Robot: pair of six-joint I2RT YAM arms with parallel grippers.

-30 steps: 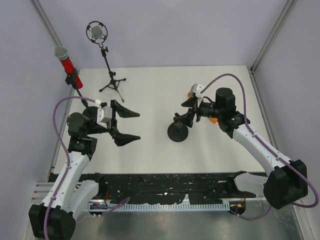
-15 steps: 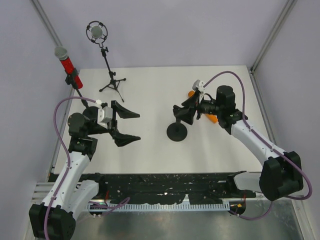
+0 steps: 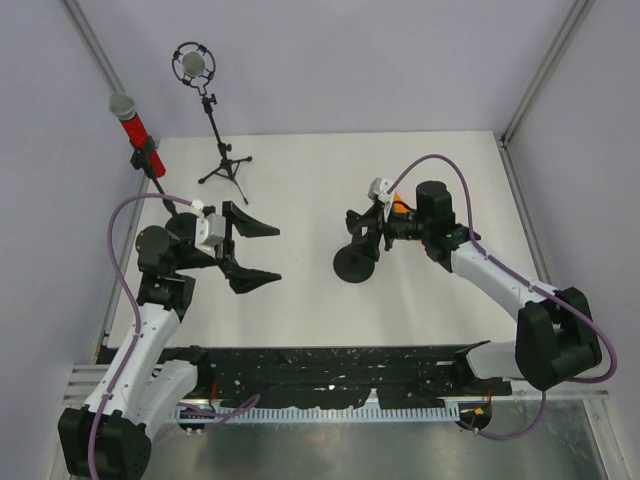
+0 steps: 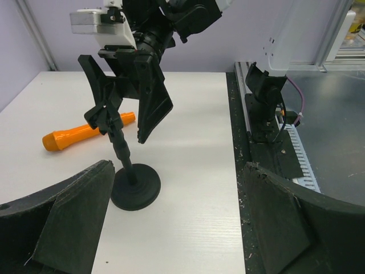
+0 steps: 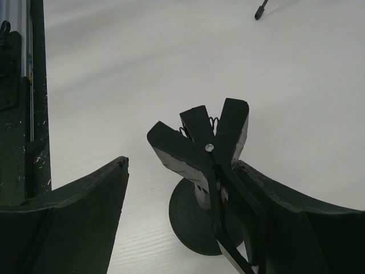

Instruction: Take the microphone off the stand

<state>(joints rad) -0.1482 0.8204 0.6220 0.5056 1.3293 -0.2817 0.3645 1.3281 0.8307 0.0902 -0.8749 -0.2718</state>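
Note:
A red microphone with a silver head sits in the clip of a black stand at the far left. A black round-base stand stands mid-table; its spring clip is empty. An orange microphone lies on the table behind that stand and also shows in the left wrist view. My right gripper is open, with the empty clip between its fingers, close to the right finger. My left gripper is open and empty, facing the round-base stand from the left.
A tripod stand with a black shock-mounted microphone stands at the far left back. White walls and metal frame posts enclose the table. A black cable track runs along the near edge.
My right gripper has swung left, away from the orange microphone, so that its open fingers now lie around the stand's clip. The left arm has not moved.

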